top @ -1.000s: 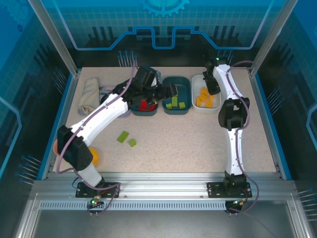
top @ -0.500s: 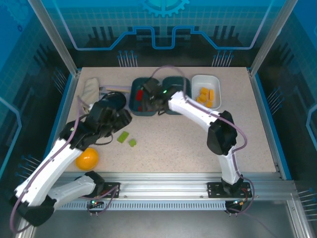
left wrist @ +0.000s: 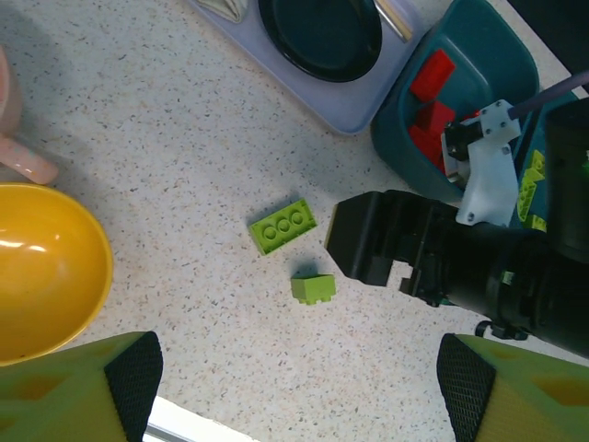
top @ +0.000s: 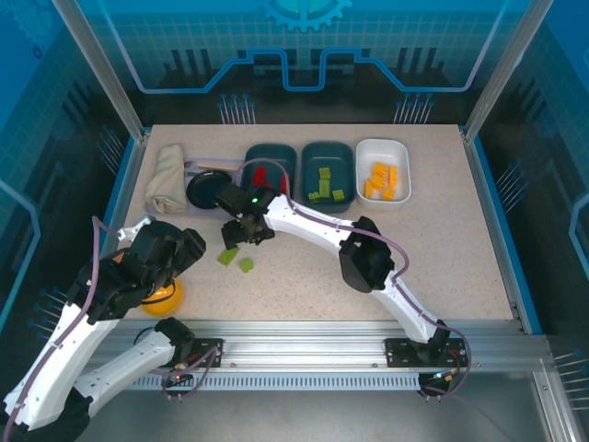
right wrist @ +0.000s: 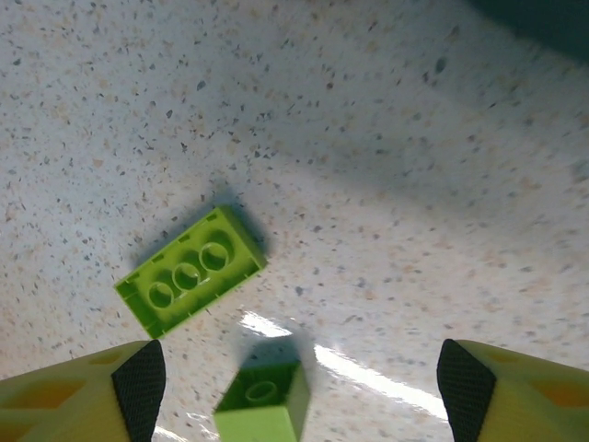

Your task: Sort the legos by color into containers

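Sorting looks nearly finished: red bricks lie in the left teal tray (top: 249,162), green ones in the middle teal tray (top: 310,157), orange ones in the white tray (top: 381,151). On the table (top: 442,239), a long brick (right wrist: 189,276) and a small brick (right wrist: 267,410), both green, lie just beside each other. The right gripper (top: 241,234) hovers over them, jaws wide apart and empty; the left gripper (left wrist: 296,373) is open too. Next, I think, the right one must descend, close across one brick, and carry it to the middle tray.
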Robot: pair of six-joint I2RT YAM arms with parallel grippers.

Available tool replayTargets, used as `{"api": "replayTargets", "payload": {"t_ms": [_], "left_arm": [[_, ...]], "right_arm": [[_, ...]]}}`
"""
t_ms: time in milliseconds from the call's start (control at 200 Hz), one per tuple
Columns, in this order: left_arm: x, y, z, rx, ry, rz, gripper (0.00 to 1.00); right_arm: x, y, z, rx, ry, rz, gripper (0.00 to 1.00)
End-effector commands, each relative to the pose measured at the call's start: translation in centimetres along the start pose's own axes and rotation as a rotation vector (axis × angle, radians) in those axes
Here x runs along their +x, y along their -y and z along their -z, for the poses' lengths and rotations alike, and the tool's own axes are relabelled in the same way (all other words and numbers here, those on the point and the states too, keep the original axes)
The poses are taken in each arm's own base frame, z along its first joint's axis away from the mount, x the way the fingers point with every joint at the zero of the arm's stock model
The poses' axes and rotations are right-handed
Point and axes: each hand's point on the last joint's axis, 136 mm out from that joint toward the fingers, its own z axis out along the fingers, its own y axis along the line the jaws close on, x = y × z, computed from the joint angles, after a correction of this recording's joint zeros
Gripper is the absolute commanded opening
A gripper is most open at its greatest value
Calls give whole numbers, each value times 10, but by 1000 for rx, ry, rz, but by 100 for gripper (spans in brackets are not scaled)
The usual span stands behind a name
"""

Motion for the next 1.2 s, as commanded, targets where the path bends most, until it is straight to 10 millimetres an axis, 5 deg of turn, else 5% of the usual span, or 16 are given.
{"api": "replayTargets", "payload": {"t_ms": [0,380,680,970,1195], "left_arm": [[0,-11,2,-30,11,14,82],[6,-11,0,-10,-13,9,82],[8,-12,1,-1,-16,12,82],[8,-12,0,5,-13,19,81],[8,-8,-3,16,-15,24,81]], "right_arm": [[10,-7,-8,20,-51,-128,84],[17,-11,-51,78,-62,-207,86],[5,-33,-55,48,24,-142,90],[29,-3,-74,176,-59,-147,74],[34,50,-58,303,-86,-187,58]]}}
